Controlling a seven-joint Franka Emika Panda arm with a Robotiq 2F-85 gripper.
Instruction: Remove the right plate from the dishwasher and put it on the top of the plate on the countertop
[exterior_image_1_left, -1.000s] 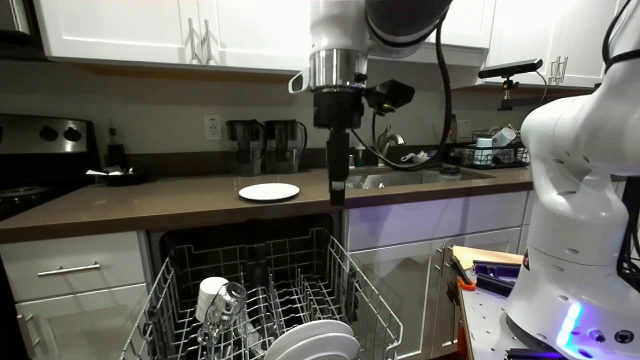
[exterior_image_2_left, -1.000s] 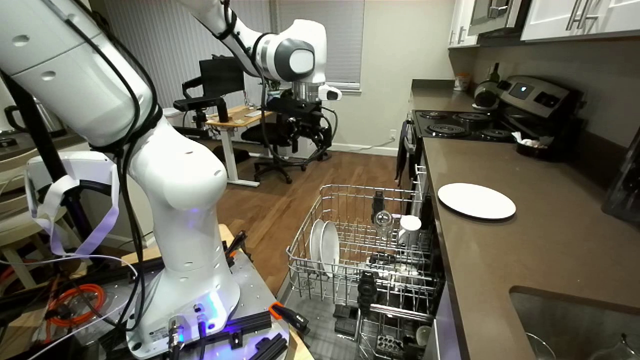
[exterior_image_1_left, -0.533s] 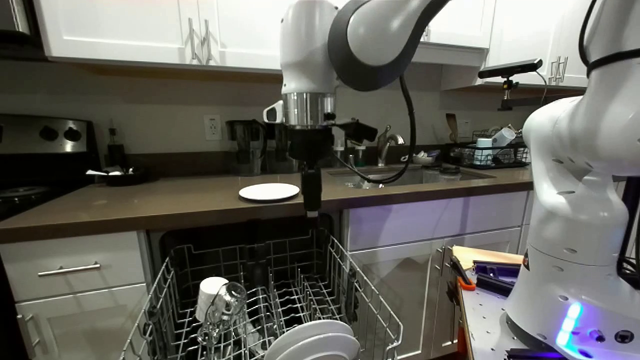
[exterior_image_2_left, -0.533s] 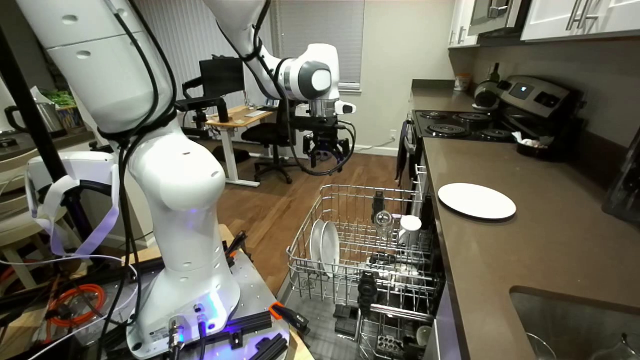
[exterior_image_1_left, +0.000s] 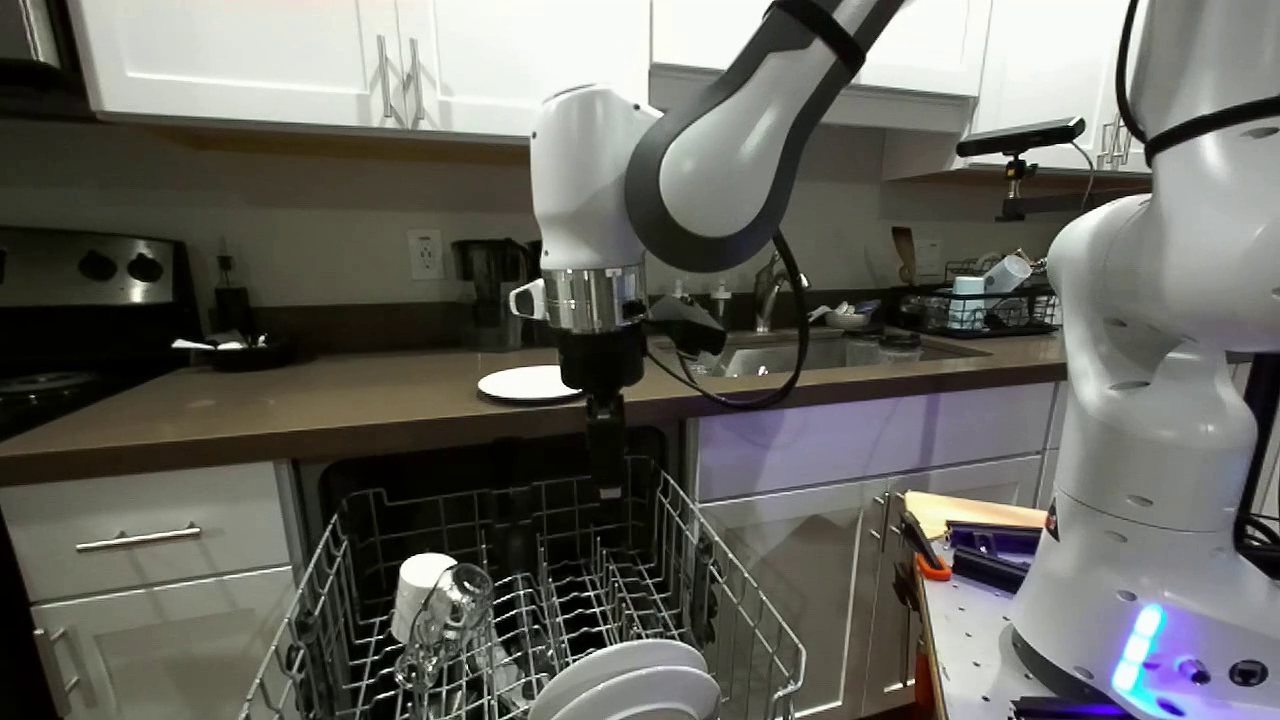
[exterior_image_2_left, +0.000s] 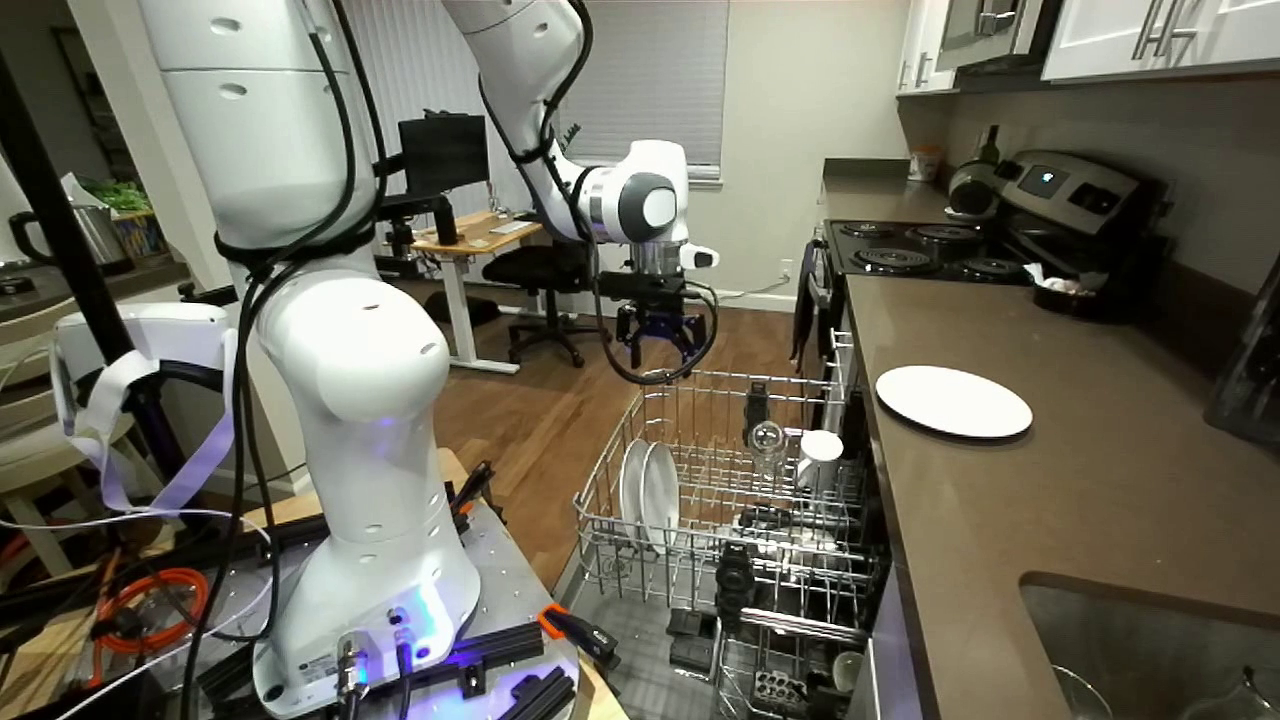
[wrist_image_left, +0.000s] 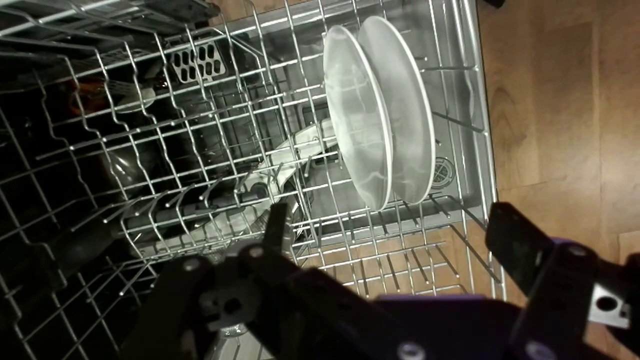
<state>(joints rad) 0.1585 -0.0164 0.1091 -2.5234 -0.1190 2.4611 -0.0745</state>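
Observation:
Two white plates stand on edge side by side in the dishwasher rack (exterior_image_2_left: 607, 522). In an exterior view one is nearer the counter (exterior_image_2_left: 661, 490) and the other is left of it (exterior_image_2_left: 630, 485). In the wrist view they are the left plate (wrist_image_left: 354, 120) and the right plate (wrist_image_left: 406, 115), both beyond my fingertips. A white plate (exterior_image_1_left: 530, 384) lies flat on the brown countertop (exterior_image_1_left: 250, 405); it also shows in an exterior view (exterior_image_2_left: 953, 402). My gripper (wrist_image_left: 389, 214) is open and empty, pointing down above the rack and touching no plate. It shows in both exterior views (exterior_image_1_left: 606, 480) (exterior_image_2_left: 662, 350).
A white mug (exterior_image_2_left: 820, 447) and a clear glass (exterior_image_2_left: 767, 440) stand in the same rack. Wire tines run under the plates and gripper. The counter's front edge (exterior_image_2_left: 890, 520) borders the rack. The sink (exterior_image_1_left: 830, 352) lies right of the countertop plate in an exterior view.
My gripper has come down toward the rack, moving left in an exterior view where the countertop plate lies behind it. The plates, mug and glass have not moved.

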